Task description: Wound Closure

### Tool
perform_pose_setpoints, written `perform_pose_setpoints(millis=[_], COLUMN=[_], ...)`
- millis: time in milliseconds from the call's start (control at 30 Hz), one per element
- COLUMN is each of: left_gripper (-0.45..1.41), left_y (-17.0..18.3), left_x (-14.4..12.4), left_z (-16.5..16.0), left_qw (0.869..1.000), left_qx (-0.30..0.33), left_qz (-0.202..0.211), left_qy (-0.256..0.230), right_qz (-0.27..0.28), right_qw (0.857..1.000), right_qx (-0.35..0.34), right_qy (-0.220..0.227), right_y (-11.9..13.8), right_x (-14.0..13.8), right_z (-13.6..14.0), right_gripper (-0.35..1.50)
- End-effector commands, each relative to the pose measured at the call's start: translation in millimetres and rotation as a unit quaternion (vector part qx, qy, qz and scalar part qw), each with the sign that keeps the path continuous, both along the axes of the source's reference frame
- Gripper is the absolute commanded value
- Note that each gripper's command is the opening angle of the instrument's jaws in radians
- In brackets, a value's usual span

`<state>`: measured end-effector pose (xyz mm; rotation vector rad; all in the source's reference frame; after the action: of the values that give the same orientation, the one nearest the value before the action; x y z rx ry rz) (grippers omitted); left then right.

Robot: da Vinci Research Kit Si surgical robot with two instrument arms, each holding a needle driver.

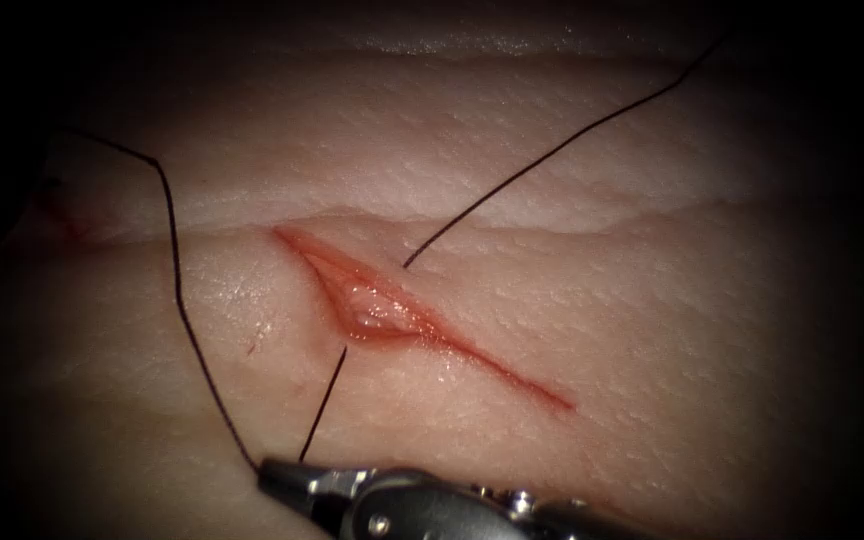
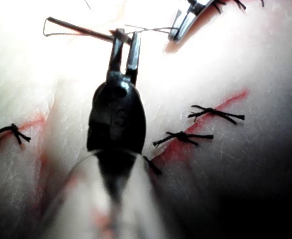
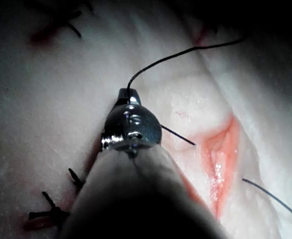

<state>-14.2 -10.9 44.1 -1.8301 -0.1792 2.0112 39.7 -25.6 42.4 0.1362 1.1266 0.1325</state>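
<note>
Endoscope view: your right tool (image 1: 277,478) comes in low, below the cut (image 1: 392,315), jaws clenched on the thread (image 1: 324,400). That strand rises from the jaw tips and enters the tissue (image 1: 652,300) just left of the cut. It comes out again just right of the cut and runs off up and away to the right. So one pass already crosses the open middle of the cut, and the lips there are apart, with red fluid (image 1: 512,375) along the lower end. A second strand sweeps in a wide arc well left of the cut and ends at the same jaw tips. Judged from this, you hold the thread close to the tissue so the strand stays straight rather than slack.

Right wrist view: right tool (image 3: 128,97) closed on the thread (image 3: 175,56), which curls off from its tip. The cut (image 3: 220,159) lies just beside the tool. Short strand ends (image 3: 179,135) meet the tissue on either side of it.

Left wrist view: your left tool (image 2: 126,42) is clamped on the needle (image 2: 81,30), gripped near one end; which end, I cannot tell. The needle lies crosswise to the jaws and looks clear of the tissue, not in it. Held so, it is parked away from the open cut. Knotted stitches (image 2: 183,137) close other cuts near it.
</note>
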Motion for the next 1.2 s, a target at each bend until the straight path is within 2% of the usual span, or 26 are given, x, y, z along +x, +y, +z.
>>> perform_pose_setpoints(millis=[33,67,133,267,300,333,367,400,500,667,867,1067,1200], left_gripper=[-0.45,-0.45,-0.45,-0.45,-0.45,-0.45,-0.45,-0.45,-0.45,-0.45,-0.45,-0.45,-0.45], left_y=[-0.2,-0.3,-0.4,-0.5,-0.5,-0.4,-0.4,-0.3,0.0,1.0,2.6,2.7,2.6], left_x=[-0.6,-0.6,-0.6,-0.4,-0.4,-0.3,-0.3,-0.2,0.1,1.0,2.9,3.1,2.8], left_z=[0.7,0.9,0.9,0.8,0.8,0.8,0.8,0.8,1.0,1.8,3.8,5.2,5.6], left_qw=[1.000,1.000,1.000,1.000,1.000,1.000,1.000,1.000,1.000,0.999,0.995,0.993,0.993], left_qx=[-0.001,-0.003,-0.003,-0.003,-0.003,-0.003,-0.003,-0.002,-0.001,0.002,0.001,-0.005,-0.008], left_qz=[0.000,0.000,0.000,0.001,0.000,-0.003,-0.006,-0.006,-0.016,-0.043,-0.087,-0.095,-0.095], left_qy=[0.000,0.000,0.000,0.000,0.001,0.001,0.001,0.002,0.011,0.032,0.056,0.068,0.067], right_qz=[-0.005,-0.009,-0.014,-0.016,-0.014,-0.010,0.003,0.010,0.029,0.046,0.064,0.079,0.069], right_qw=[1.000,1.000,0.999,0.999,0.999,0.999,0.999,0.999,0.999,0.999,0.997,0.993,0.992], right_qx=[0.006,0.014,0.017,0.019,0.021,0.023,0.022,0.021,0.017,-0.008,-0.039,-0.062,-0.076], right_qy=[0.009,0.016,0.023,0.027,0.024,0.027,0.027,0.023,0.017,0.008,-0.031,-0.062,-0.067], right_y=[-1.2,-2.3,-3.0,-3.0,-2.3,-1.7,-0.5,0.0,1.8,4.2,6.7,8.6,9.6], right_x=[1.9,2.8,3.5,4.2,4.1,3.9,3.2,2.8,1.3,-1.2,-4.1,-4.1,-3.2], right_z=[-1.5,-2.9,-3.9,-4.5,-4.2,-3.9,-3.4,-3.2,-2.8,-2.0,-0.1,3.0,5.6], right_gripper=[-0.35,-0.35,-0.35,-0.35,-0.11,0.21,0.61,0.81,1.04,1.13,1.09,1.13,1.11])
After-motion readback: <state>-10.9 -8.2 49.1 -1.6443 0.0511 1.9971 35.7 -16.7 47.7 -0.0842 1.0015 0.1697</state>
